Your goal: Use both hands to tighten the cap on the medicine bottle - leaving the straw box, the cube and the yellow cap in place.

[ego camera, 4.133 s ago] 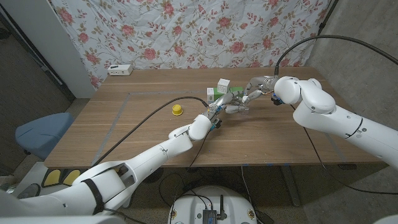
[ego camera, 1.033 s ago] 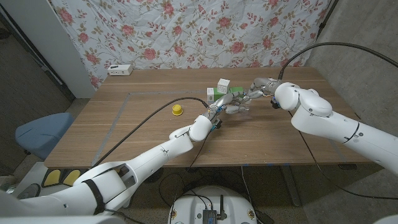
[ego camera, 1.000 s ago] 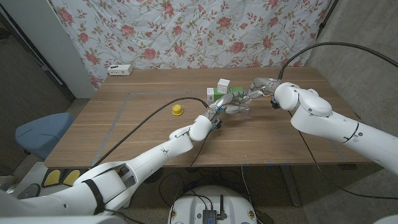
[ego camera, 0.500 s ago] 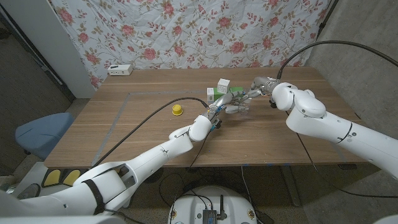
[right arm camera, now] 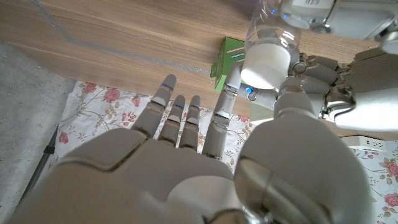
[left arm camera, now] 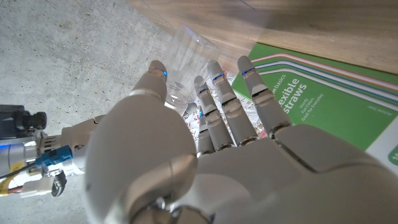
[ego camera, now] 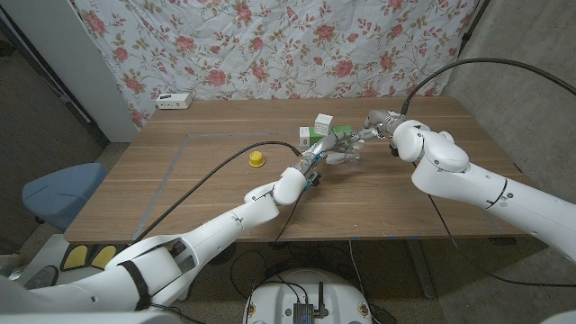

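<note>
My left hand (ego camera: pixel 329 156) holds the clear medicine bottle (left arm camera: pixel 186 50) tilted off the table, fingers (left arm camera: pixel 219 93) wrapped around its body. The bottle's white cap (right arm camera: pixel 267 62) points at my right hand (ego camera: pixel 365 135), which pinches it between a finger (right arm camera: pixel 229 84) and the thumb while the other fingers stay spread. The green straw box (ego camera: pixel 319 138) lies just behind the left hand, and also under its fingers as the green straw box (left arm camera: pixel 323 93). A white cube (ego camera: pixel 323 121) stands on top of the box. The yellow cap (ego camera: pixel 256 159) sits to the left on the table (ego camera: pixel 180 189).
A white power strip (ego camera: pixel 174 101) lies at the table's back left corner. A black cable (ego camera: pixel 216 175) runs along the left arm across the table. A flowered cloth (ego camera: pixel 270 45) hangs behind, and a blue chair (ego camera: pixel 54 193) stands at the left.
The right forearm and elbow have swung leftward while the right hand stays at the cap. The left arm, bottle, box, cube and yellow cap have not moved.
</note>
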